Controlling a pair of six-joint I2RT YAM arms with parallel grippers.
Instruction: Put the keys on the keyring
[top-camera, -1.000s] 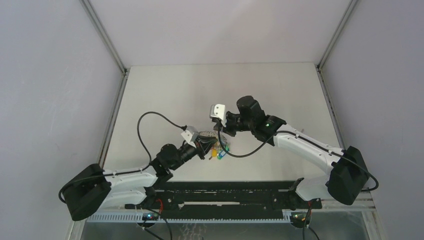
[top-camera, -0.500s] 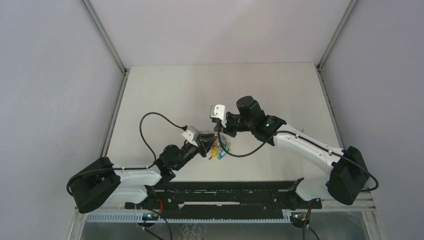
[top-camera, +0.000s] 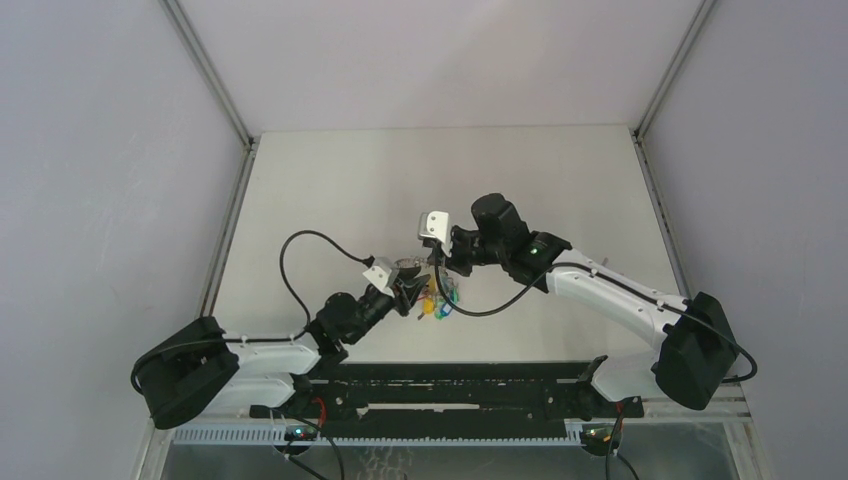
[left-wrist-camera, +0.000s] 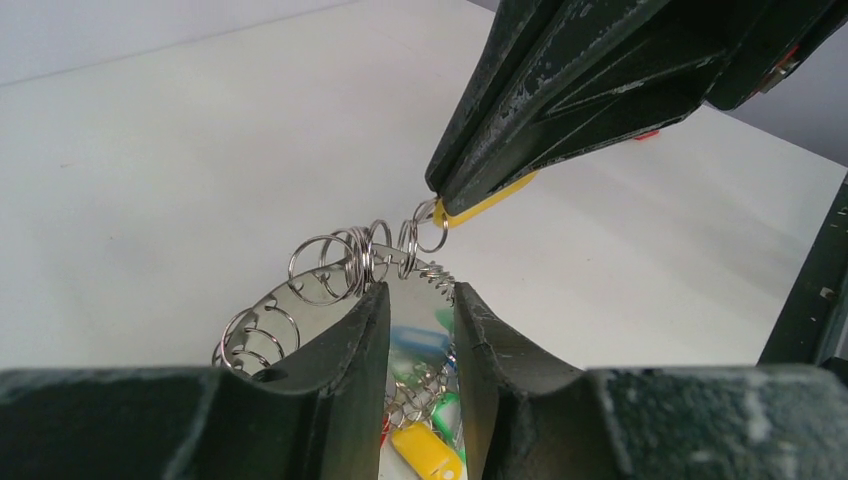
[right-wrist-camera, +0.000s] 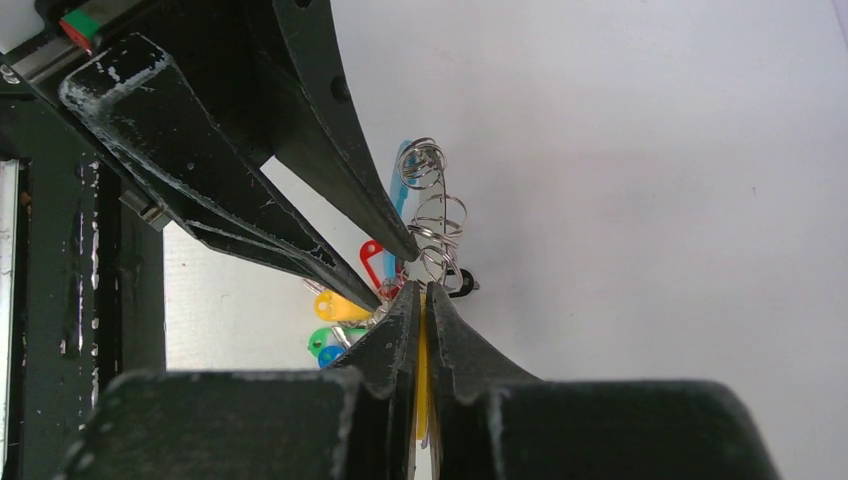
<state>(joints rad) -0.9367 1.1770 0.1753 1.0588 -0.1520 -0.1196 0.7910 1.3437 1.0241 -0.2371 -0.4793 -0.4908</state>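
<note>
Behind left claw (left-wrist-camera: 420, 296), keyring (left-wrist-camera: 338, 266) half-hidden

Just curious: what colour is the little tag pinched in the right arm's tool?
Yellow tag; the left wrist view shows it best, clamped in the right tool.

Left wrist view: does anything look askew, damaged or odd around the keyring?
Nothing serious. The right gripper has scuffed, chipped paint on its fingers. It pinches the yellow-tagged key just beside the keyring, which hangs from that key.
</note>
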